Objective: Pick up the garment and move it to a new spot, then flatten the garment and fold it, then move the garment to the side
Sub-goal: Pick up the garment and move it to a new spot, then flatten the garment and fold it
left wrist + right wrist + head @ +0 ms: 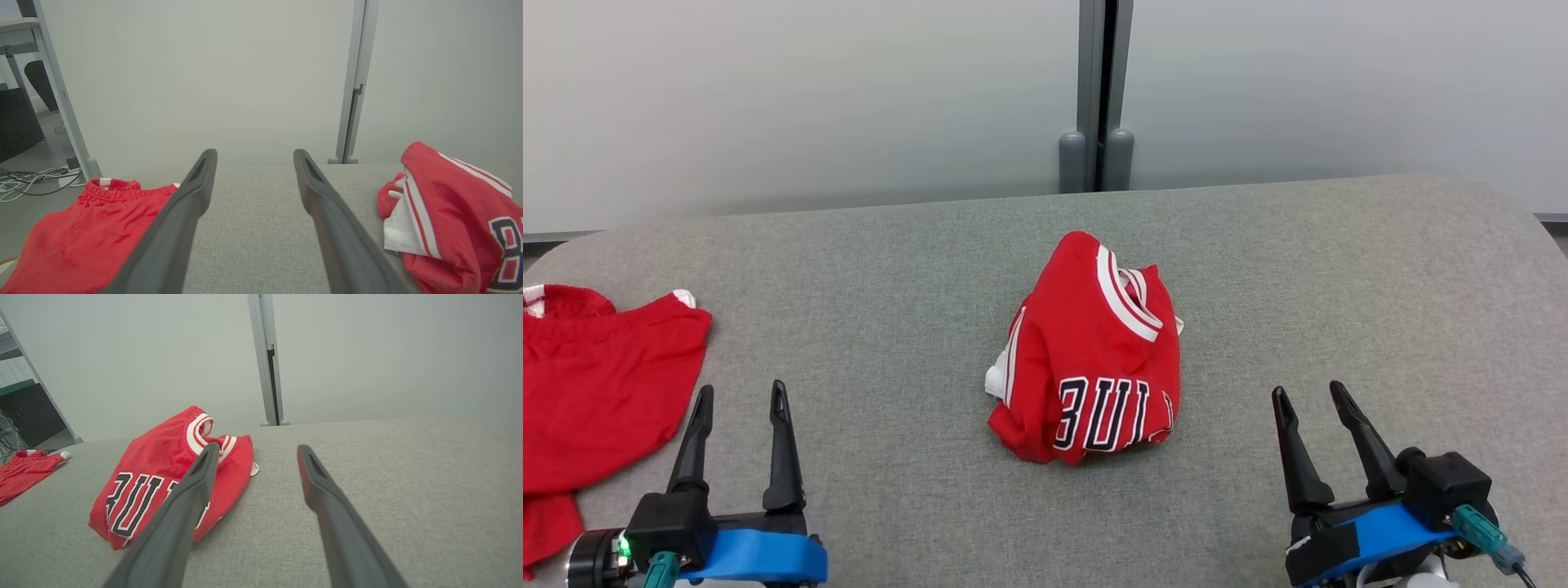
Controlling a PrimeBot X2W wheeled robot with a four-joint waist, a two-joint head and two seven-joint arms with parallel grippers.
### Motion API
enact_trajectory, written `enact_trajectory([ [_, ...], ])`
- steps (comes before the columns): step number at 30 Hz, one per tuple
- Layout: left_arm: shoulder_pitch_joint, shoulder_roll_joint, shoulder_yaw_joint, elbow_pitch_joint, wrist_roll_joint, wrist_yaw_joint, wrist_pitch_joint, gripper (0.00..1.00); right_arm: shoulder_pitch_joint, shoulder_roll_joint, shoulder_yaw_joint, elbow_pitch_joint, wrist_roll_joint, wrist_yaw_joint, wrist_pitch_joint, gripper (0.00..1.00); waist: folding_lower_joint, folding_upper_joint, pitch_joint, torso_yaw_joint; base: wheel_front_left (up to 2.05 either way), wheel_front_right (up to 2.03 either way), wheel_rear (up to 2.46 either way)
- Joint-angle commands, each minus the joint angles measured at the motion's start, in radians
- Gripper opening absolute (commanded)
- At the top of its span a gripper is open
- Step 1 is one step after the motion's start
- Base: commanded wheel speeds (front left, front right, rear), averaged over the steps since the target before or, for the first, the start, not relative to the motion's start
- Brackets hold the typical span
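Both grippers, left gripper (pixel 741 398) and right gripper (pixel 1309 398), wide and empty; crumpled red jersey (pixel 1094 359) mid-table (pixel 1339 269); red shorts (pixel 596 384) far left.

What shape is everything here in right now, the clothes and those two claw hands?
jersey: crumpled in a heap in the middle of the table, untouched.
shorts: lying spread out at the table's left end.
left hand: open, holding nothing.
right hand: open, holding nothing.
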Motion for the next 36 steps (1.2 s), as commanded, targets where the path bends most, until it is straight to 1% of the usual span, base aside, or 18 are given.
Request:
enact_trajectory([
  [1, 0.007, -0.005, 0.006, 0.001, 0.009, -0.004, -0.003, 1.0, 0.014, -0.004, -0.005, 0.007, -0.008, 0.0, -0.004, 1.0, 0.0, -0.0002, -0.001, 0.004, 0.0, 0.0, 0.0],
  [16, -0.002, -0.022, 0.03, 0.012, 0.032, -0.028, -0.003, 1.0, 0.0, -0.004, -0.012, 0.044, -0.012, 0.0, -0.004, 1.0, 0.0, -0.0002, 0.002, 0.012, 0.0, 0.0, 0.0],
  [36, -0.019, -0.033, 0.043, 0.011, 0.043, -0.038, -0.003, 1.0, -0.01, -0.003, -0.009, 0.051, -0.013, 0.0, -0.004, 1.0, 0.0, -0.0002, 0.013, 0.015, 0.0, 0.0, 0.0],
])
